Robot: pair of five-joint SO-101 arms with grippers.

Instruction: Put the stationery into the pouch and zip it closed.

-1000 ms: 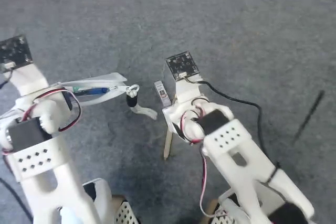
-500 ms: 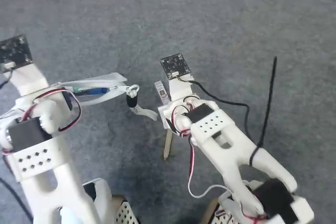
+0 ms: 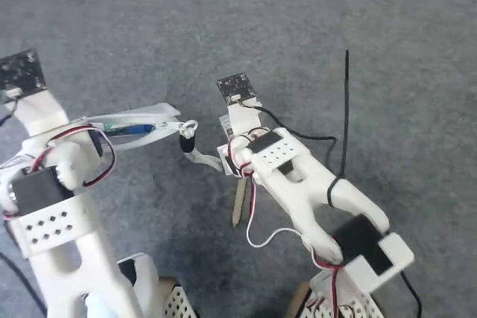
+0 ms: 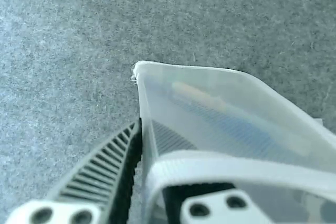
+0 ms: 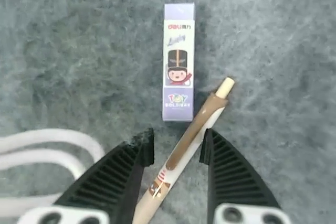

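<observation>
1. Grasp comes first: your right hand (image 5: 177, 138) stands open, one finger on each side of the brown-and-cream pen (image 5: 208, 109). The pen lies on the grey desk (image 5: 63, 35), its far end past a corner of the small purple box (image 5: 178, 61).
2. The pen lies slantwise across the gap, so centre on the barrel, lower, and close on the barrel alone. That way the box should not drag along.
3. Watch the white strap (image 5: 42, 145) just beside one finger; it could snag.
4. Your left hand (image 4: 148, 129) is clamped on the edge of the translucent pouch (image 4: 157, 93), which has a blue pen (image 4: 231, 124) inside. Hold it steady.
5. Carry the pen across and feed it in lengthwise.
</observation>
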